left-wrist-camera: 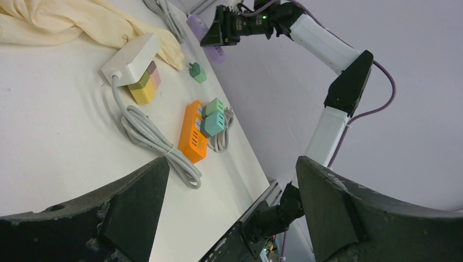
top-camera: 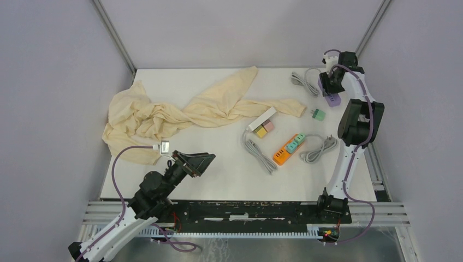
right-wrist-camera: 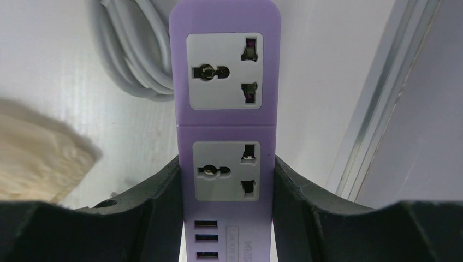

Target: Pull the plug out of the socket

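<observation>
Now the right gripper [right-wrist-camera: 226, 164] is at the far right corner of the table [top-camera: 218, 180], jaws closed partway onto the purple strip [right-wrist-camera: 225, 132]; its fingers [right-wrist-camera: 147, 207] press against the strip's two long sides near the USB end. Both sockets [right-wrist-camera: 224, 70] on the strip's face are empty. A coiled grey cable [right-wrist-camera: 136, 54] lies just beyond it, to the left in the wrist view. The green plug [top-camera: 318, 114] lies loose on the table just beside the purple strip, on its near left side, touching neither strip nor gripper. The left gripper [top-camera: 195, 162] hangs over the near left part of the table with its jaws spread wide and nothing between them. Mid-table, a white strip [top-camera: 262, 119] carries a yellow plug [top-camera: 261, 131] and a pink plug [top-camera: 268, 125], and an orange strip [top-camera: 285, 151] nearer the right arm carries two teal plugs [top-camera: 295, 143]. A cream cloth [top-camera: 180, 114] sprawls across the far left of the table, one end reaching the white strip.
</observation>
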Available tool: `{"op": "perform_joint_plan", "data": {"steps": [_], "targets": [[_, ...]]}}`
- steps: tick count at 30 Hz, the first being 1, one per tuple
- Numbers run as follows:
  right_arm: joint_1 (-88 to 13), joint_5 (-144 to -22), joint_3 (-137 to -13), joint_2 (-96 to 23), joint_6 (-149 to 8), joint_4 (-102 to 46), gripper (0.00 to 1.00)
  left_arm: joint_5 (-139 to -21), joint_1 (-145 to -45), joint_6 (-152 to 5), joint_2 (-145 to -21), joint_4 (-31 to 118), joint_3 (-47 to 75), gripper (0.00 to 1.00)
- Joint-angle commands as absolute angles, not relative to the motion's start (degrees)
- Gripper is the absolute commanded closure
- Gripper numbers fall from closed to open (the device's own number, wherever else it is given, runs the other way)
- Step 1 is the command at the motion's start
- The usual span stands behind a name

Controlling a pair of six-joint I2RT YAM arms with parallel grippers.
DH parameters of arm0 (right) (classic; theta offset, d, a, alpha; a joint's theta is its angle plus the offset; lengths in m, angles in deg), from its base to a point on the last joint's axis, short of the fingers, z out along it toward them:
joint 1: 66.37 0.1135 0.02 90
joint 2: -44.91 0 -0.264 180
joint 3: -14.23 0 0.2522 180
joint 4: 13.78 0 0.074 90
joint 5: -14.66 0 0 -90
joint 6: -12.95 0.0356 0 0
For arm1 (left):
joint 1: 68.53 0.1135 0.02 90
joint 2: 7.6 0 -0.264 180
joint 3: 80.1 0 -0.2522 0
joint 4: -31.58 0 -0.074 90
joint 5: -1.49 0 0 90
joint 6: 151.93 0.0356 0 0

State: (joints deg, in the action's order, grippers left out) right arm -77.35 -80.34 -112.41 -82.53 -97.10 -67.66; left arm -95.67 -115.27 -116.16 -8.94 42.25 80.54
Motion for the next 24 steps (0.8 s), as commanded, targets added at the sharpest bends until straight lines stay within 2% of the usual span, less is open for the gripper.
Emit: {"op": "perform_joint_plan", "data": {"steps": [1,6,9,13,15,18,24], "targets": [[-77.79,-75.79,-114.95,-86.16,-97.88,-70.91,0.82,-95.61,-115.46,-113.69,-9.00,40.75,79.49,0.07],[-78.00,-76.40,-115.41,-87.94,-97.69,-72.09,0.68,-95.58,-115.44,-114.08,-9.24,40.56,79.54,0.07],[-78.46,-77.88,-115.46,-87.52,-97.38,-72.70,0.51,-95.46,-115.46,-114.64,-9.65,40.21,79.68,0.07],[-78.81,-81.39,-114.55,-84.06,-96.57,-73.48,0.23,-95.29,-115.48,-115.70,-10.64,39.79,79.73,0.06],[-78.91,-83.08,-112.87,-80.28,-96.35,-72.82,0.14,-95.09,-115.43,-116.13,-11.51,39.23,79.80,0.06],[-79.09,-86.75,-109.62,-74.95,-95.23,-71.33,0.08,-94.68,-115.46,-116.81,-13.11,37.87,80.05,0.06],[-79.06,-101.94,-103.53,-64.72,-92.46,-70.55,0.08,-93.48,-115.45,-117.83,-17.11,34.72,80.27,0.06]]}}
